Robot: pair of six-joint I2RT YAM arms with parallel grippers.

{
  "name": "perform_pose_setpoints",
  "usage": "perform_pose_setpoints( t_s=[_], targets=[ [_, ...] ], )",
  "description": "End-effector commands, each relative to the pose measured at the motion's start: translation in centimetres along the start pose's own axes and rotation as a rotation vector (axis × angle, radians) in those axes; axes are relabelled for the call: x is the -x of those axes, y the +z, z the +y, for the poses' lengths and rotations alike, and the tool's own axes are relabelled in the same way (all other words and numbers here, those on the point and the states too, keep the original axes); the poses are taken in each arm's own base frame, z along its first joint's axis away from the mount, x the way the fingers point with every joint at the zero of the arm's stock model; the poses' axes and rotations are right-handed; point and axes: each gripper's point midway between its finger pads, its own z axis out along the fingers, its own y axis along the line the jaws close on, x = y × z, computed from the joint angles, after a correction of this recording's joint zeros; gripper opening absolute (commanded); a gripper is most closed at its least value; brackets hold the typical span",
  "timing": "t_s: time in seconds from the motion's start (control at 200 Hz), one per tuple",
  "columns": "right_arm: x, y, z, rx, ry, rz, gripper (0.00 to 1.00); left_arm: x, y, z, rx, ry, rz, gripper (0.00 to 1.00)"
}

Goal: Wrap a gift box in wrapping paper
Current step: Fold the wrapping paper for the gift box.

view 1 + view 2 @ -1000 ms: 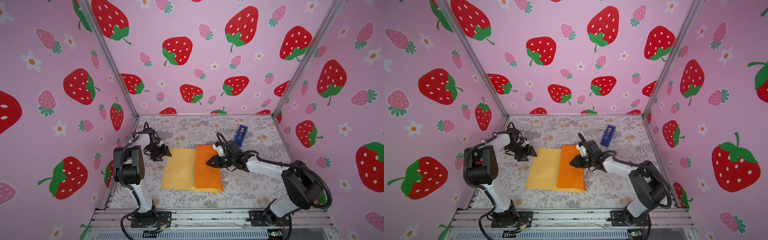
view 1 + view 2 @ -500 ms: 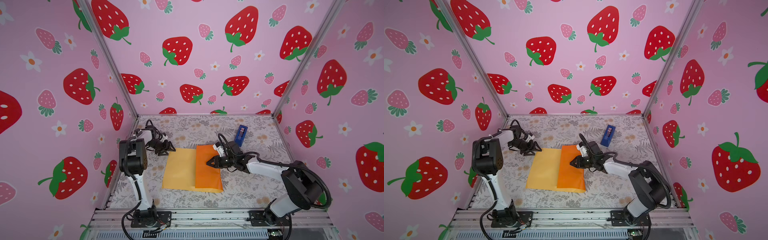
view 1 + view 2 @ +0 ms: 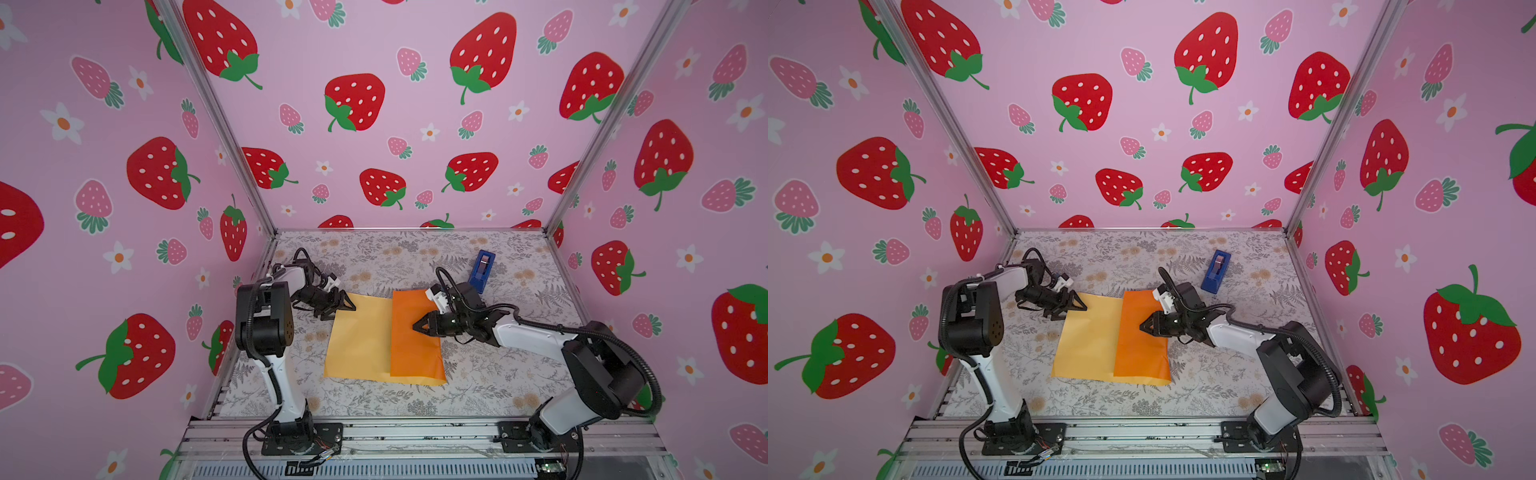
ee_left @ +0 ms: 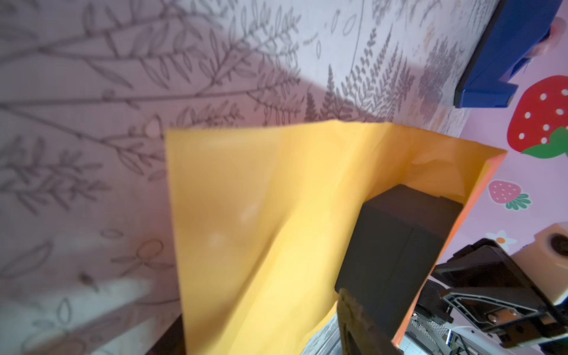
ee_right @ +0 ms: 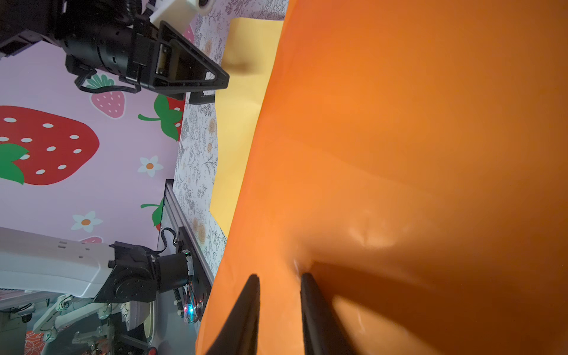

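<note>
Left wrist view gives you the only sight of the gift box point(image 4: 396, 252): it is matte black and sits on the wrapping paper point(image 4: 261, 215), tucked under a flap folded over it. In both top views that flap hides the box, so you see only the dull yellow sheet point(image 3: 359, 336) lying flat on the bench point(image 3: 374, 257), its right part covered by the glossy orange underside point(image 3: 411, 345) turned up and over. The right gripper point(image 3: 417, 327) reaches in from the right, low over the flap near its middle. In the right wrist view its fingers point(image 5: 250, 313) stand a narrow gap apart, tips on the orange surface. A small dimple shows beside one tip, and no paper is caught between them. The left gripper point(image 3: 341, 311) sits at the sheet's left corner on the side away from the arm bases. Its fingers point(image 4: 359, 325) are spread wide and the yellow edge lies between them in the left wrist view, not clamped. You can also see that gripper point(image 5: 219, 90) from the right wrist, hanging right at the paper's edge. A blue tape dispenser point(image 3: 482, 268) stands on the bench just beyond the right gripper's wrist, clear of the paper.
</note>
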Motion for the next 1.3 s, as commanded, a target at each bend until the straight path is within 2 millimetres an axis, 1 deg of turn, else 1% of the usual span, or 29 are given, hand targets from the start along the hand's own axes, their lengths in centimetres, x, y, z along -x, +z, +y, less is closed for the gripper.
perform_pose_setpoints(
  t_s=[0.0, 0.11, 0.215, 0.39, 0.455, 0.61, 0.735, 0.79, 0.965, 1.006, 1.071, 1.146, 1.226, 1.296],
  targets=[
    [-3.1, 0.7, -2.5, -0.066, 0.066, 0.104, 0.28, -2.0, -0.6, -0.5, 0.011, -0.02, 0.017, 0.67],
    [-3.2, 0.7, -2.6, -0.07, 0.061, 0.106, 0.28, -3.3, -1.1, -0.7, 0.03, -0.038, 0.011, 0.66],
    [-3.3, 0.7, -2.8, -0.073, 0.066, 0.108, 0.28, -4.5, -1.5, -0.8, 0.062, -0.038, 0.0, 0.61],
    [-3.4, 0.7, -3.0, -0.084, 0.061, 0.114, 0.28, -5.9, -1.8, -1.2, 0.084, -0.031, -0.01, 0.43],
    [-3.4, 0.6, -2.9, -0.087, 0.057, 0.114, 0.28, -6.2, -1.9, -1.2, 0.105, -0.02, -0.008, 0.39],
    [-3.3, 0.6, -2.9, -0.088, 0.057, 0.117, 0.28, -6.9, -2.0, -0.8, 0.176, -0.018, -0.016, 0.38],
    [-3.2, 0.4, -2.9, -0.097, 0.053, 0.112, 0.28, -7.4, -2.6, -0.2, 0.273, 0.004, -0.017, 0.37],
    [-3.2, 0.4, -2.9, -0.099, 0.053, 0.113, 0.28, -7.5, -2.8, 0.4, 0.323, 0.002, -0.014, 0.37],
    [-3.2, 0.5, -2.9, -0.1, 0.055, 0.116, 0.28, -7.6, -2.2, 1.3, 0.36, -0.018, 0.046, 0.38],
    [-3.1, 0.4, -2.9, -0.1, 0.053, 0.112, 0.28, -7.6, -2.1, 1.4, 0.367, -0.015, 0.054, 0.37],
    [-3.1, 0.5, -2.9, -0.103, 0.052, 0.115, 0.28, -7.5, -2.1, 0.9, 0.351, -0.004, 0.052, 0.29],
    [-3.1, 0.5, -3.1, -0.11, 0.052, 0.116, 0.28, -7.3, -2.6, -0.4, 0.322, 0.01, 0.031, 0.21],
    [-3.2, 0.6, -3.3, -0.115, 0.056, 0.12, 0.28, -7.0, -3.5, -2.1, 0.287, 0.026, 0.007, 0.13],
    [-3.2, 0.6, -3.3, -0.112, 0.056, 0.12, 0.28, -7.0, -4.2, -3.8, 0.237, 0.029, -0.001, 0.09]
  ],
)
